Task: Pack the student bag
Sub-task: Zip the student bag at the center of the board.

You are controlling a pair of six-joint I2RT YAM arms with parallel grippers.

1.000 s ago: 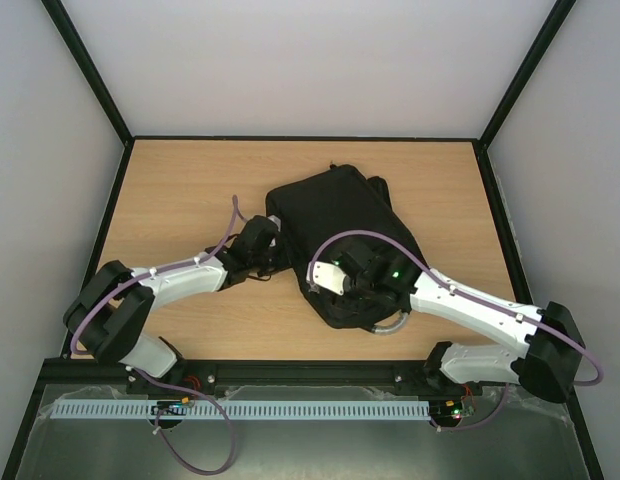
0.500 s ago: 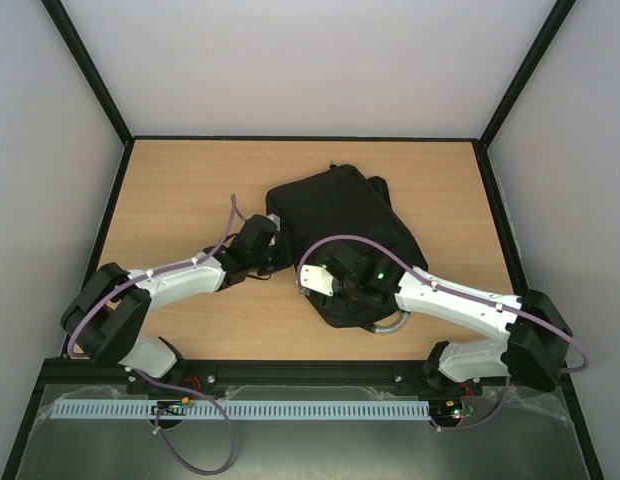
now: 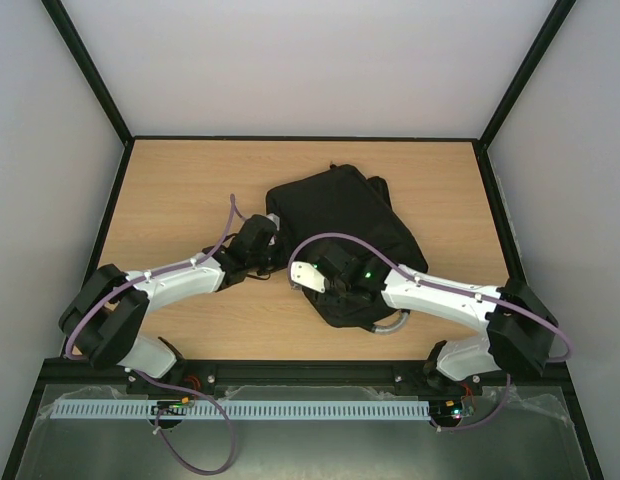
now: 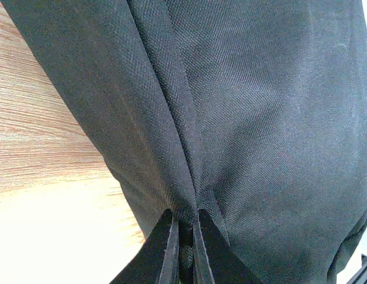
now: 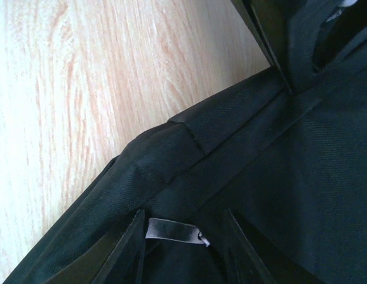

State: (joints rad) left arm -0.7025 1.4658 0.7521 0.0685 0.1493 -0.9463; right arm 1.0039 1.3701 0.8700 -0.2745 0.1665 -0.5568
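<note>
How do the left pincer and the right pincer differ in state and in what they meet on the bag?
The left pincer is shut, pinching a fold of the student bag; the right pincer is open, gripping nothing. The left pincer has only plain fabric at its tips; the right pincer's jaws stand either side of a grey zip pull. Both are at the bag's left part.

Readable text: none in any view.
student bag (image 3: 340, 215): plain black fabric, no legible brand or label.
grey tab (image 5: 170, 231) on the bag: no lettering can be made out.
table (image 3: 190, 180): wood grain only.
</note>
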